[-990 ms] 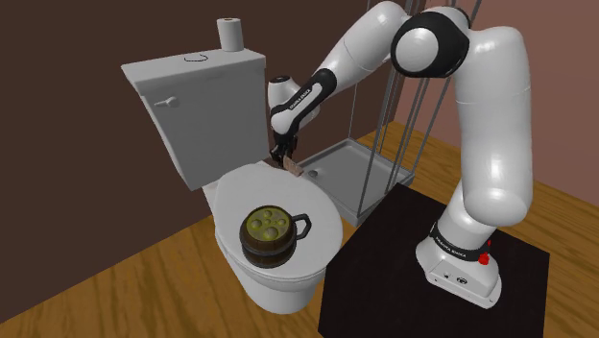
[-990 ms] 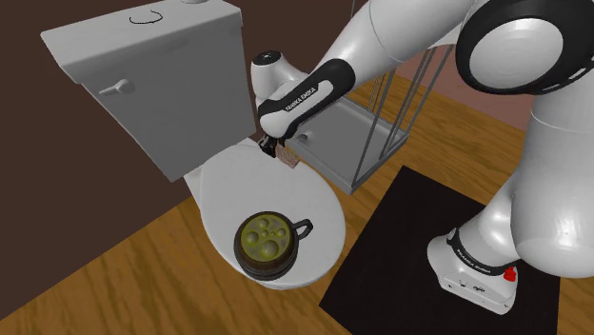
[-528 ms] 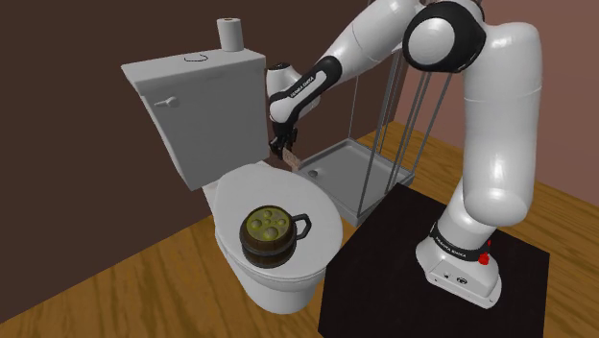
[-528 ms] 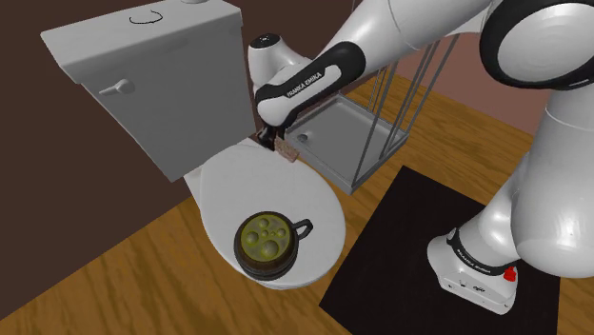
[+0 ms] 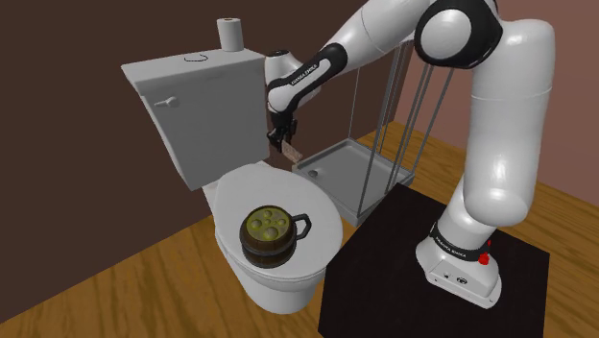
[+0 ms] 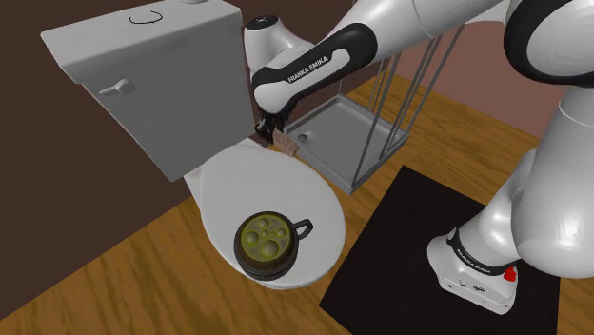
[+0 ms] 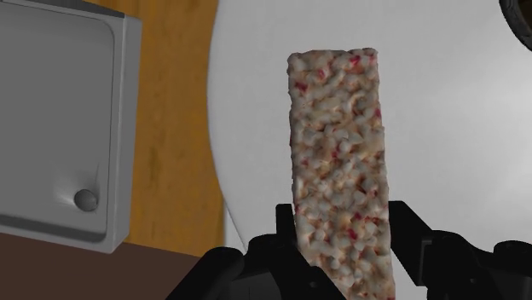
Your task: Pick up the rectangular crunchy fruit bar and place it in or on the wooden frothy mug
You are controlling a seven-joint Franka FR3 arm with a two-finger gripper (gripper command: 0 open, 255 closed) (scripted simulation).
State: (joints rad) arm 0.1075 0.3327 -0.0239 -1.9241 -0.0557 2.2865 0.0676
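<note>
Bar's up now: the jaws are pinching the fruit bar [image 7: 339, 153] by one end, and it's lifted clear of the toilet lid [image 5: 228, 194], hanging over the lid's back edge. Pick looks done, so next it goes to the mug [image 5: 270, 233] near the front edge.

- The toilet's closed white lid [image 5: 240, 187] carries the wooden mug [image 5: 270, 233], which stands upright near the lid's front edge with greenish froth on top and its handle toward the shoulder view's right.
- The grey tank [image 5: 192, 106] carries a white paper roll [image 5: 228, 34], upright near the back edge of its top.
- The wooden floor [image 5: 125, 288] carries the toilet, a grey shower tray [image 5: 350, 161] and the black stand [image 5: 384, 274].
</note>
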